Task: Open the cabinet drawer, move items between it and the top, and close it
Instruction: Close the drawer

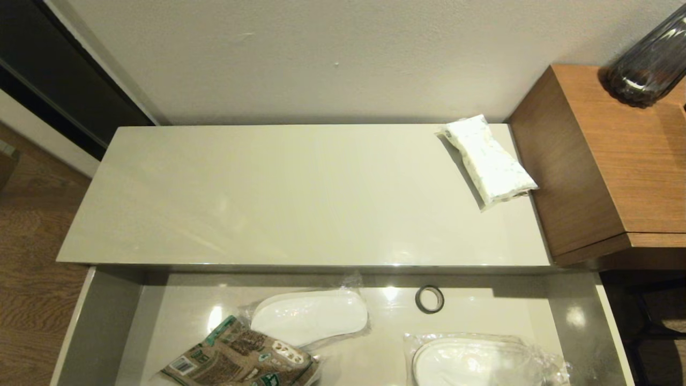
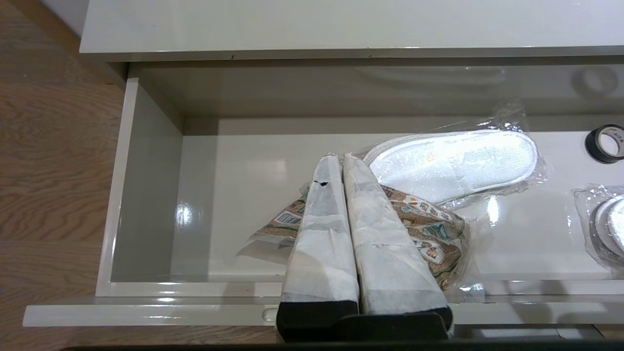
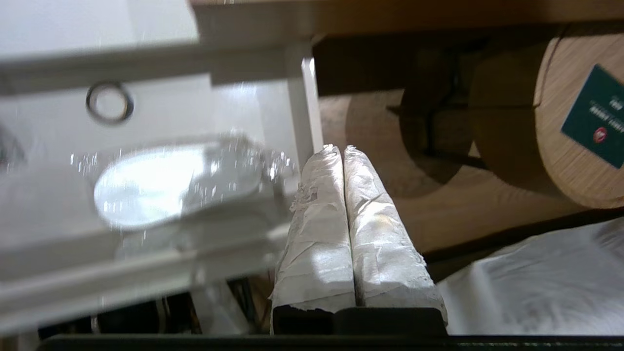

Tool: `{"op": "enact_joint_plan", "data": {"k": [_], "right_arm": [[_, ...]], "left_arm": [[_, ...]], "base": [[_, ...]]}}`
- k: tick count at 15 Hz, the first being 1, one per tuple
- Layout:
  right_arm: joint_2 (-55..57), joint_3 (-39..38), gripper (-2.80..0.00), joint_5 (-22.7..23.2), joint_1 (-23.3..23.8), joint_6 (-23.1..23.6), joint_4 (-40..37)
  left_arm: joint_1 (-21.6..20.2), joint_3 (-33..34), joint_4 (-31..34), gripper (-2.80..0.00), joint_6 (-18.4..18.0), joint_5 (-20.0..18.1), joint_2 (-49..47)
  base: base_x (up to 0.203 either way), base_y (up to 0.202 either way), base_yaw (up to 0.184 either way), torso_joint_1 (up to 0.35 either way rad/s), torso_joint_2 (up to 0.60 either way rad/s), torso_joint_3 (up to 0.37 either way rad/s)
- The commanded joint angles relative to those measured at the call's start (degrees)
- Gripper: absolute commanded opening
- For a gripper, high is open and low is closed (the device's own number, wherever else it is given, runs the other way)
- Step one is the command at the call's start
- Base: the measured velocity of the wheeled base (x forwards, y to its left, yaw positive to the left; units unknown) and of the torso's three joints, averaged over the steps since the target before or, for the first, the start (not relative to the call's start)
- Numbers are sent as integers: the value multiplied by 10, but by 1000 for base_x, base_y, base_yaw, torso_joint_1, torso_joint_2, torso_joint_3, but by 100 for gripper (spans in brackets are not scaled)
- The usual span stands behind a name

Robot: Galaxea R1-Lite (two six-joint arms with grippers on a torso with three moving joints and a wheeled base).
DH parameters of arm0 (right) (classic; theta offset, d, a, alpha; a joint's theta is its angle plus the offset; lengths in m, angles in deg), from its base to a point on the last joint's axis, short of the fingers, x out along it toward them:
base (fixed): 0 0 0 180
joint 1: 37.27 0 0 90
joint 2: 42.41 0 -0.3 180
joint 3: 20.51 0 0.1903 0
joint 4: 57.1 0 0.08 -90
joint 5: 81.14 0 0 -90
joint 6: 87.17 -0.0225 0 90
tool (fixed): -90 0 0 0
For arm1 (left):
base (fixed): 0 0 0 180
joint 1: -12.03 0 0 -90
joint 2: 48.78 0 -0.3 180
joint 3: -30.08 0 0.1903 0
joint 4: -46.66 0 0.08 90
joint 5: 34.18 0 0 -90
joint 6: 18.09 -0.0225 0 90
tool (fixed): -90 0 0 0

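The cabinet drawer [image 1: 107, 321] is standing pulled out below the cabinet's top [image 1: 268, 198], the glossy cream counter slab running along the wall. On that counter, at its right end just beside the orange-brown wooden unit [image 1: 600, 161], the soft white pack [image 1: 490, 161] is lying at an angle. Inside the drawer, the brown-and-green printed packet [image 1: 236, 362] is resting at the near left, its far edge touching or slightly overlapping a white slipper in a clear bag [image 1: 311, 316]. A second bagged slipper [image 1: 477, 362] is lying toward the right, and a small dark tape ring [image 1: 430, 299] is sitting near the drawer's back, between the two slippers.

I am holding my left tool [image 2: 340, 158] above the drawer's front left part, its two wrapped fingers [image 2: 321, 234] pressed together with nothing between them, tips pointing over the printed packet. My right tool [image 3: 340, 148] is hanging off the drawer's right end, outside its side wall, over the wooden floor [image 3: 438, 209]; its fingers are also pressed tight together and carrying nothing. Neither arm is showing in the head view. A dark glass vessel [image 1: 648, 59] is standing on the wooden unit.
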Motion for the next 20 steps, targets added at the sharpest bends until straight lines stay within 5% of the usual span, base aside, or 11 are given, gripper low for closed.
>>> {"op": "enact_joint_plan", "data": {"k": [1, 3, 5, 8, 14, 16, 20], "right_arm": [[44, -9, -280, -5, 31, 36, 130], [57, -23, -280, 16, 84, 145, 270], [21, -76, -280, 132, 191, 239, 394], [-82, -172, -280, 233, 253, 288, 473], [-143, -230, -280, 226, 257, 265, 498], [-174, -281, -280, 180, 223, 237, 522], [-262, -445, -280, 173, 181, 201, 609]], "left_arm": [[0, 0, 0, -280, 0, 0, -1], [0, 0, 0, -280, 0, 0, -1], [0, 0, 0, -280, 0, 0, -1], [0, 0, 0, -280, 0, 0, -1], [0, 0, 0, -280, 0, 0, -1], [0, 0, 0, -280, 0, 0, -1], [0, 0, 0, -280, 0, 0, -1]], "base": [[0, 0, 0, 0, 0, 0], [0, 0, 0, 0, 0, 0], [0, 0, 0, 0, 0, 0], [0, 0, 0, 0, 0, 0], [0, 0, 0, 0, 0, 0], [0, 0, 0, 0, 0, 0], [0, 0, 0, 0, 0, 0]]}}
